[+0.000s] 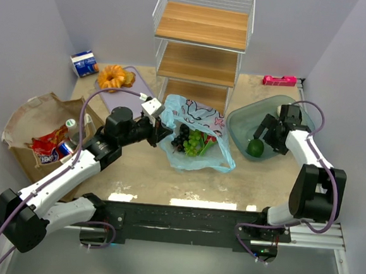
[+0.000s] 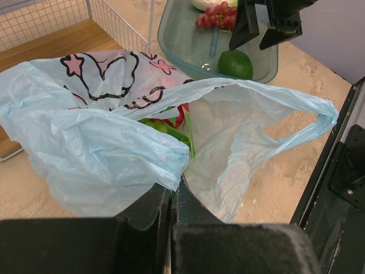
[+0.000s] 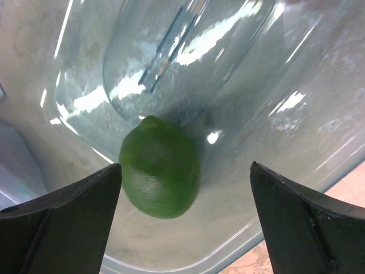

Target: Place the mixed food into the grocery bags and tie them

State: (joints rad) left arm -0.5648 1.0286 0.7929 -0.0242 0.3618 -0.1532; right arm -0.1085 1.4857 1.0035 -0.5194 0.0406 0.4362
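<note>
The bench [image 1: 167,180] carries a wire rack [image 1: 204,24] at 12 o'clock and, at 9 o'clock, the brown paper bag [image 1: 32,115]. That bag lies slumped and crumpled, with its opening toward the bench's middle. A red snack packet [image 1: 48,145], a drink can [image 1: 58,152] and a clear bottle [image 1: 71,125] show inside it. At the centre sits the light-blue plastic bag [image 1: 200,116], thin and wrinkled, with a pink-and-black print on its far side. Its long axis runs from about 11 to 5 o'clock and its mouth gapes upward. Dark and green grapes [image 1: 192,141] are heaped inside. One loop handle trails toward 3 o'clock in the left wrist view. The left hand [image 1: 164,132] is closed tight, pinching the bag's near rim at 9 o'clock of the bag. At 3 o'clock stands a green translucent bowl [image 1: 241,126]. It holds a green round fruit [image 3: 159,168], glossy, its stub end toward 12 o'clock in the right wrist view. A bunch of red grapes lies farther back. The right hand [image 3: 185,166] hangs over the fruit, spread wide, one finger on each side of it and neither touching it.
</note>
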